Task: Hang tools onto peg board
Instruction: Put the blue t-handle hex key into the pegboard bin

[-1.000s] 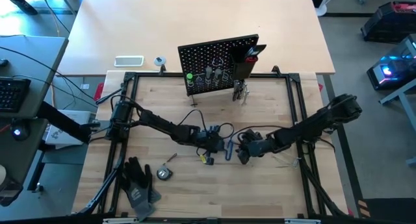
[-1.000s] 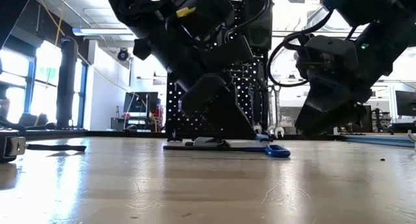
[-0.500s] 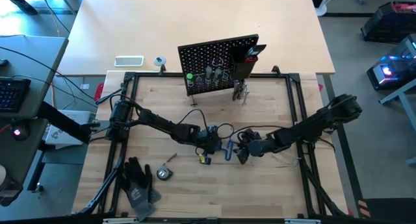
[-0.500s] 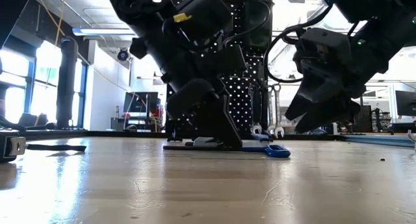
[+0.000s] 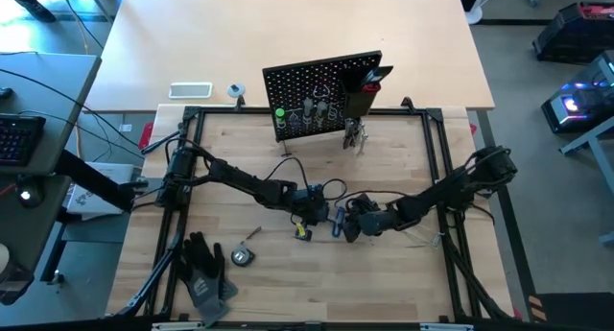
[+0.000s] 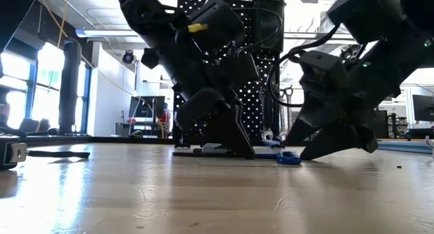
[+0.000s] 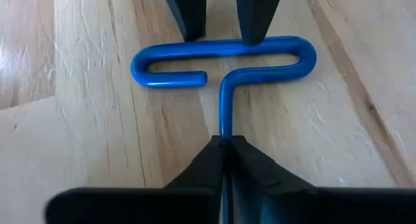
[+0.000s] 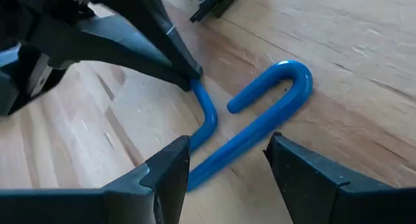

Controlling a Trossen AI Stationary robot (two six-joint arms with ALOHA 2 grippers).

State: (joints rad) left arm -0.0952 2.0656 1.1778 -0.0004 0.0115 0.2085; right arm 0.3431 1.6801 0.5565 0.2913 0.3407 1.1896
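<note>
The blue hex key [image 7: 224, 62] lies flat on the wooden table, near its middle, and also shows in the high view [image 5: 336, 219]. My left gripper [image 7: 224, 145] is shut on its thin shaft. My right gripper [image 8: 227, 178] is open and low over the looped blue handle [image 8: 273, 94]. Its two fingers stand apart over the handle bar, and also show in the left wrist view [image 7: 253, 19]. The black peg board [image 5: 323, 93] stands upright at the table's far side, with a green-handled tool and several other tools on it. My left gripper pinches the hex key's shaft [image 7: 223, 130] between its two fingers, at the end near the handle. The fingers slant down from the table's left and lie along the shaft. The key rests flat on the wood. Whether my right gripper touches the handle, I cannot tell.
Black work gloves [image 5: 203, 273] and a small tape measure [image 5: 242, 256] lie near the front left. A white flat device [image 5: 190, 90] lies behind the peg board's left. A black frame [image 5: 192, 115] rims the work area. Silver wrenches [image 5: 355, 136] hang from the board's lower right.
My right gripper has sunk toward the table and toward the hex key's handle, tipping further down, and its fingers have spread wide apart. The hex key lies where it was, with my left gripper still at its shaft.
</note>
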